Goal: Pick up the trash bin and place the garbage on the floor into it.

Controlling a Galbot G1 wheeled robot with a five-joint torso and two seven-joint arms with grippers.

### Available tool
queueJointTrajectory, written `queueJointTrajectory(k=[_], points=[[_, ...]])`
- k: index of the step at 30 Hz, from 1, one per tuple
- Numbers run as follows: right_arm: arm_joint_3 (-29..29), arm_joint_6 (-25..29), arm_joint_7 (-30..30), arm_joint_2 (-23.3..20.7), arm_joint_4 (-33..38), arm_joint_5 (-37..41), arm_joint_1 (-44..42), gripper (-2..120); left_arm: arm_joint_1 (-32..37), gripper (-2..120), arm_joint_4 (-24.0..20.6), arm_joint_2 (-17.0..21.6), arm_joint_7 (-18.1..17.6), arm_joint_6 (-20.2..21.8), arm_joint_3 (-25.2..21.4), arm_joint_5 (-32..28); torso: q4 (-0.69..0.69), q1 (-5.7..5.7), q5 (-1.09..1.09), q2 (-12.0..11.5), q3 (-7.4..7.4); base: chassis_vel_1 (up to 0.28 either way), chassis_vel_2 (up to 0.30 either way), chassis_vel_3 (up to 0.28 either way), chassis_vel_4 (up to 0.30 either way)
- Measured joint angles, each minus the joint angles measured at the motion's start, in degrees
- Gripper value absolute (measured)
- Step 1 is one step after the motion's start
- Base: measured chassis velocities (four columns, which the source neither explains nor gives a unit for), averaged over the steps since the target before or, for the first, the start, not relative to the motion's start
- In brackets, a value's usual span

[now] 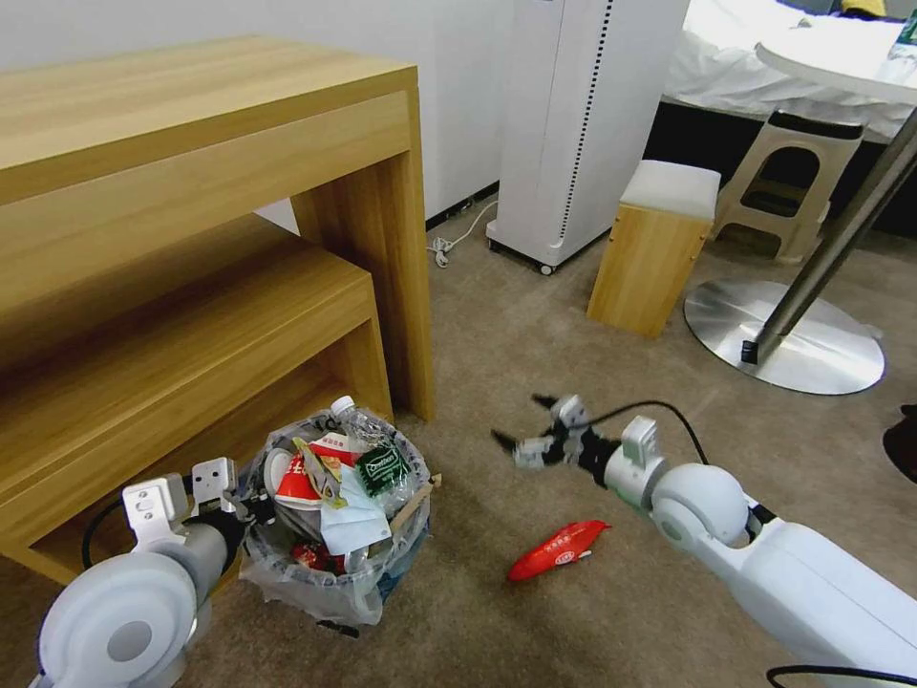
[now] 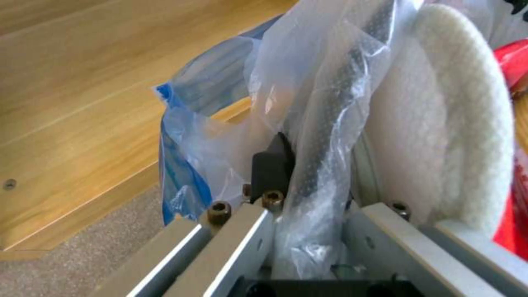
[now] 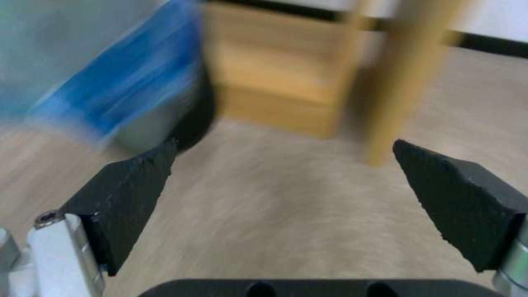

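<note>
The trash bin (image 1: 336,564), lined with a crinkly clear bag, stands on the beige carpet floor (image 1: 535,631) beside the wooden bench. Garbage is piled high in it: red-white packets, a bottle with a green label, tissue. My left gripper (image 1: 250,504) is shut on the bin's left rim; up close its black finger (image 2: 272,165) presses the bag (image 2: 319,136) next to a white slipper (image 2: 456,123). A red wrapper (image 1: 559,549) lies on the floor right of the bin. My right gripper (image 1: 521,420) hovers open above the carpet beyond the wrapper, with nothing between its fingertips (image 3: 132,194), and the bin (image 3: 110,82) appears blurred off to one side.
A wooden desk (image 1: 191,124) with a lower bench (image 1: 172,363) stands left of and behind the bin. A white tower appliance (image 1: 583,124), a wooden stool (image 1: 654,248), a plastic step stool (image 1: 788,182) and a round table's metal base (image 1: 783,334) stand farther back right.
</note>
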Motion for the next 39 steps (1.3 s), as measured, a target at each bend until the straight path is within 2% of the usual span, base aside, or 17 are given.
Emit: queueJointTrajectory(k=[1, 2, 3, 4, 5, 6, 7, 9, 13, 21, 28, 30, 39], points=[[0.16, 0.72, -4.13, 0.27, -1.45, -1.18, 0.54, 100, 0.06, 0, -0.04, -0.03, 0.0, 0.0, -0.09, 0.03, 0.01, 0.0, 0.0, 0.0, 0.0, 0.0, 0.0, 0.0, 0.0], [0.67, 0.92, -12.97, 0.67, -3.92, -3.61, 1.41, 100, 0.21, 0, -0.08, -0.08, -0.01, 0.0, -0.27, 0.07, 0.02, 0.0, 0.0, 0.0, 0.0, 0.0, 0.0, 0.0, 0.0], [0.67, 0.92, -12.97, 0.67, -3.92, -3.61, 1.41, 100, 0.21, 0, -0.08, -0.08, -0.01, 0.0, -0.27, 0.07, 0.02, 0.0, 0.0, 0.0, 0.0, 0.0, 0.0, 0.0, 0.0], [1.07, 0.41, -18.01, 0.77, -5.23, -5.03, 1.82, 100, 0.26, 0, -0.09, -0.1, -0.01, 0.0, -0.33, 0.13, 0.02, 0.0, 0.0, 0.0, 0.0, 0.0, 0.0, 0.0, 0.0], [1.31, 0.15, -20.18, 0.79, -5.8, -5.78, 2.02, 100, 0.28, 0, -0.09, -0.11, -0.02, -0.01, -0.37, 0.18, 0.01, 0.0, -0.01, 0.0, 0.0, 0.0, 0.0, 0.0, 0.0], [2.19, -0.47, -26.65, 0.78, -7.28, -8.92, 2.63, 100, 0.26, 0, -0.12, -0.12, -0.02, -0.01, -0.4, 0.24, 0.0, 0.0, -0.01, 0.0, 0.0, 0.0, 0.0, 0.0, 0.0], [2.19, -0.47, -26.65, 0.78, -7.28, -8.92, 2.63, 100, 0.26, 0, -0.12, -0.12, -0.02, -0.01, -0.4, 0.24, 0.0, 0.0, -0.01, 0.0, 0.0, 0.0, 0.0, 0.0, 0.0], [2.86, -0.83, -30.84, 0.62, -8.21, -12.67, 3.16, 100, 0.13, 0, -0.12, -0.08, -0.02, -0.02, -0.4, 0.24, 0.0, 0.0, -0.01, 0.0, 0.0, 0.0, 0.0, 0.0, 0.0], [3.26, -1.94, -32.28, 0.32, -10.16, -17.44, 3.38, 100, -0.1, 0, -0.12, -0.12, -0.04, -0.04, -0.11, 0.32, 0.0, 0.0, -0.02, 0.0, 0.0, 0.0, 0.0, 0.0, 0.0], [2.69, -3.22, -29.43, 2.15, -14.45, -22.52, 3.79, 100, 0.17, 0, -0.1, -0.28, -0.03, -0.05, 0.03, 0.63, 0.0, 0.0, -0.01, 0.0, 0.0, 0.0, 0.0, 0.0, 0.0], [1.73, -1.54, -31.97, 3.75, -17.56, -25.5, 7.32, 100, -0.01, 0, -0.05, -0.2, -0.01, -0.09, 0.0, 0.64, 0.01, 0.01, -0.02, 0.0, 0.0, 0.0, 0.0, 0.0, 0.0], [1.01, 0.19, -35.2, 5.17, -20.35, -29.09, 9.73, 100, -0.13, 0, -0.04, -0.22, 0.01, -0.09, 0.08, 0.53, 0.0, 0.0, -0.02, 0.0, 0.0, 0.0, 0.0, 0.0, 0.0], [0.34, 0.52, -34.81, 8.43, -25.2, -32.96, 11.04, 100, -0.11, 0, -0.04, -0.24, 0.02, -0.09, 0.03, 0.47, 0.0, 0.01, -0.02, 0.0, 0.0, 0.0, 0.0, 0.0, 0.0]])
